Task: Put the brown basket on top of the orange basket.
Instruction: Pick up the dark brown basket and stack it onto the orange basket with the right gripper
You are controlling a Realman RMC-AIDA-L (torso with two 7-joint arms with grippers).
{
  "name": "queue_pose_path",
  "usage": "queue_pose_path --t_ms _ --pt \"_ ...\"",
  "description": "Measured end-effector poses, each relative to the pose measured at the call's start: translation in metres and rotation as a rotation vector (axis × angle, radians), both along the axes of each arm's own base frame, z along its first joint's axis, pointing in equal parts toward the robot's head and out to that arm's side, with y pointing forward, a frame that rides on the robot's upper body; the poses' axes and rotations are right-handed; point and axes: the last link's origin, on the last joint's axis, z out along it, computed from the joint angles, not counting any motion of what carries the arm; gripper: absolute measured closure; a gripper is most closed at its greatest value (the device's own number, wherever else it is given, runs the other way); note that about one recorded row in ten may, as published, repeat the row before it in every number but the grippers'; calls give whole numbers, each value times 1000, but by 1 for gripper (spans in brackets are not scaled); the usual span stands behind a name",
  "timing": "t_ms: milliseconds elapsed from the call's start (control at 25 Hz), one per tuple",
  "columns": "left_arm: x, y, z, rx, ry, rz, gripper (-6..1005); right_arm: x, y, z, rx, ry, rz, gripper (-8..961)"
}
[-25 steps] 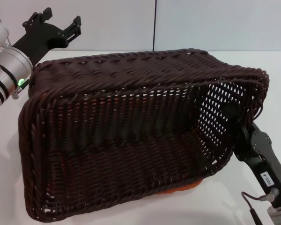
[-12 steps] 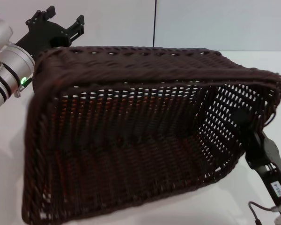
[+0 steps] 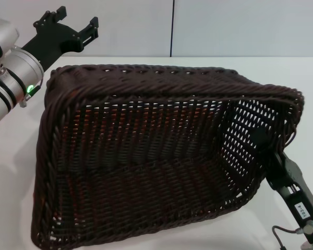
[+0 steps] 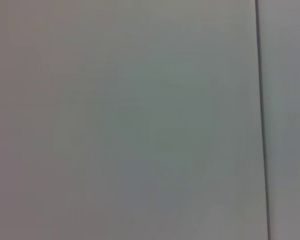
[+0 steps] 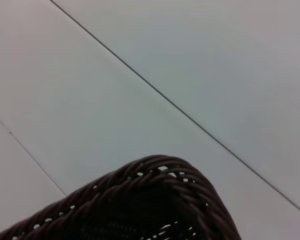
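Above the white tabletop, the right end effector pinches the tilted brown basket's end wall; one-sided grip risks slipping.

The left arm reaches in high beside the far left corner of the brown basket, its silver wrist showing a small green light. The left gripper sits above and behind that corner, black fingers spread apart and touching nothing. The right arm rises at the basket's right end wall, where the right gripper seems to clamp the wall, though the weave partly hides it.
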Motion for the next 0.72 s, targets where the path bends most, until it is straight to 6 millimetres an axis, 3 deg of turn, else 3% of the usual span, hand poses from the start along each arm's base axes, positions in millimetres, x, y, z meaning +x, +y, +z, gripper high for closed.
queue_pose_path --t_ms 720 --pt "11 7 -4 -10 12 -12 155 6 9 -1 -65 11 11 790"
